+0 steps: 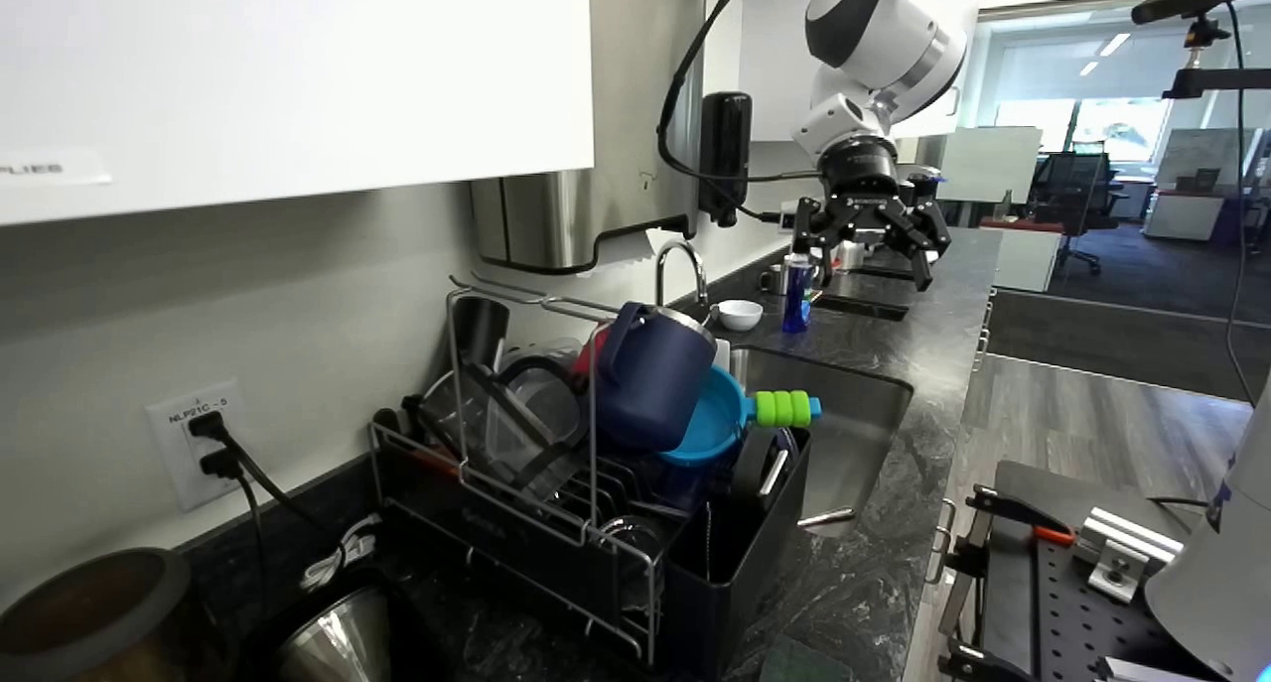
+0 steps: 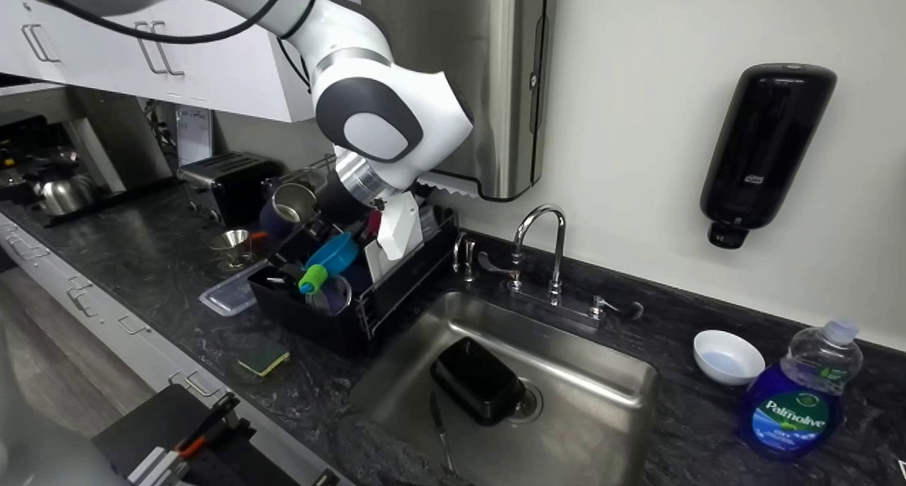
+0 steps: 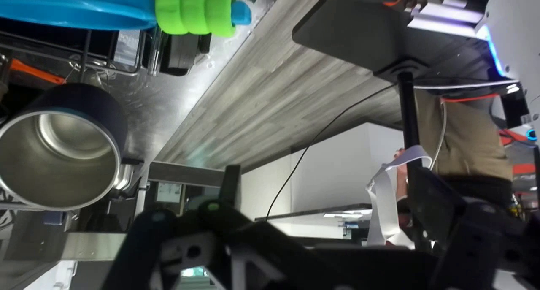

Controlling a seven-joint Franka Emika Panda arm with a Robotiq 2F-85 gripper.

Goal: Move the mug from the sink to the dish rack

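The mug (image 1: 650, 379) lay tilted among the dishes in the rack (image 1: 536, 545), clear of the sink (image 1: 859, 424), so the move asked for looked done. In an exterior view it appeared propped on the wires, probably to dry, with its handle toward the wall (image 1: 328, 295) and its mouth tipped up toward the sink side; that angle would likely leave some water inside. It sat near the blue bowl (image 1: 710, 424), though I couldn't fairly tell whether they touched. It was navy, rounded and stout, with a bright steel rim. The gripper (image 1: 874, 270) hung in the air, its fingers (image 1: 807, 223) spread wide and holding nothing, presumably because nothing needed gripping.

In an exterior view a black tub (image 2: 478, 380) lay in the basin. A soap bottle (image 2: 793, 394) stood beyond the sink's edge opposite the rack, likely kept handy for washing, and a sponge (image 2: 265, 359) lay between the rack and the counter's (image 2: 177, 281) front edge. The mug was toward the rack's edge farthest from the sink, its metal inside showing.

In the wrist view the mug was smooth and dark outside, pale within, its round mouth open. The blurred fingers stood well apart, nothing between them.
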